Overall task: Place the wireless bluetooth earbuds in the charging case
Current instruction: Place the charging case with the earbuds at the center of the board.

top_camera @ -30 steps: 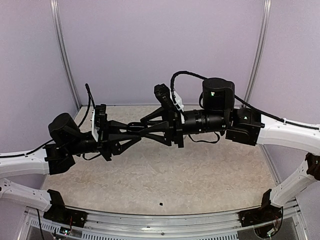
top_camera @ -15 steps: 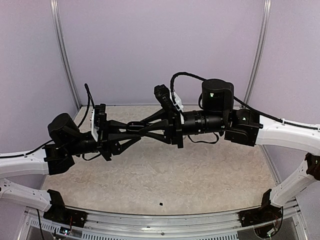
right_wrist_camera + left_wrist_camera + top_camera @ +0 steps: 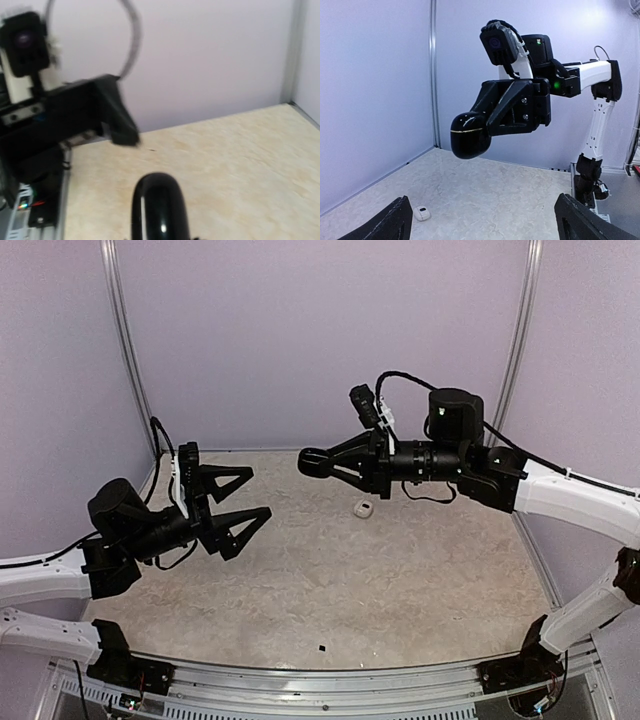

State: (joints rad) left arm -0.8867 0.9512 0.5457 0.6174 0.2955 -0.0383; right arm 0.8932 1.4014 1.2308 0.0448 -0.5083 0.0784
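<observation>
A glossy black charging case shows its rounded end at 6 o'clock against the beige marbled table. At 9 o'clock the left arm looks blurred, one black finger jutting toward the centre, its wrist camera at 10 o'clock and a grey cable looping at 11 o'clock. A lilac wall fills the top, with a pale corner post at 2 o'clock.

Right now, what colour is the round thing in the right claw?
Shiny black case with a thin pale line; best in the left wrist view.
</observation>
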